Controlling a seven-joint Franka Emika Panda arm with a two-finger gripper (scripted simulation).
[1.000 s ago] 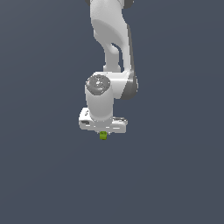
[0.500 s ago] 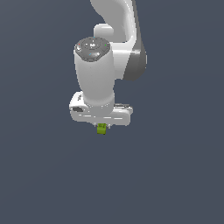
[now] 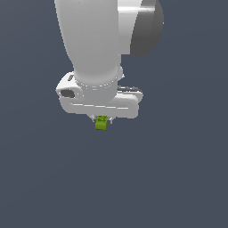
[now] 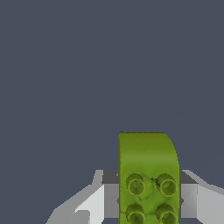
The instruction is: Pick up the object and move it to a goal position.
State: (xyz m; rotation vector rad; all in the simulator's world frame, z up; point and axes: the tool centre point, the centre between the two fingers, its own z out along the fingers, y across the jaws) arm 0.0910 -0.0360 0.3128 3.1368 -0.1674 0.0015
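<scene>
Item: yellow-green studded block (image 4: 148,175), one end rounded, four round studs on its face. Location: pinched between the fingers (image 4: 92,205) of the white gripper (image 3: 103,119), projecting from its underside toward 6 o'clock in the exterior view. Gripper state: clamped on the block, a finger touching each side. Surroundings: uniform dark grey-blue background (image 3: 178,178).

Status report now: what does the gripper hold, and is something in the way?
Gripper shut on yellow-green block. Block between the fingers, studs facing wrist camera. Nothing seen in the way.
</scene>
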